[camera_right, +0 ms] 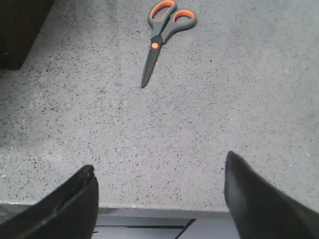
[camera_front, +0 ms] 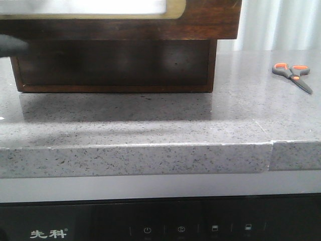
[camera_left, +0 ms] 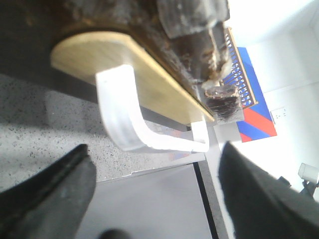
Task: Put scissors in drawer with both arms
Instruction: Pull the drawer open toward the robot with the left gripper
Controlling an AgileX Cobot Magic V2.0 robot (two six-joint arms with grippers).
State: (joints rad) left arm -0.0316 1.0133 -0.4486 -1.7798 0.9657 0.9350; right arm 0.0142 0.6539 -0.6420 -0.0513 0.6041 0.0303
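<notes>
While the scissors [camera_right: 162, 35] lie flat and shut on the speckled grey bench [camera_front: 150, 120], far off to the robot's right and well apart from the wooden cabinet [camera_front: 115, 70], nothing holds them yet. Their orange-and-grey loops point away from the right tool [camera_right: 159, 199] and the dark blades point back toward it. That tool hangs above the bench's near edge with its two black fingers [camera_right: 55, 209] spread wide and nothing between them.

Over on the left, the drawer [camera_front: 120, 17] with the white panel framed in tan juts out over the cabinet body, so it looks at least partly pulled open, though its inside is out of sight in every view. From the left wrist, the left tool [camera_left: 154, 199] has its fingers apart and empty, sitting just below a white curved handle [camera_left: 129, 124] fixed to a tan rounded plate [camera_left: 149, 79]. I cannot tell whether any finger touches that handle.

I judge the step in hand to be the drawer work on the left, with the pick-up on the right not begun. Next, the right tool must travel forward to the scissors, drop low and close across the pivot or the loops, since thin blades lying flat leave little to grip.
</notes>
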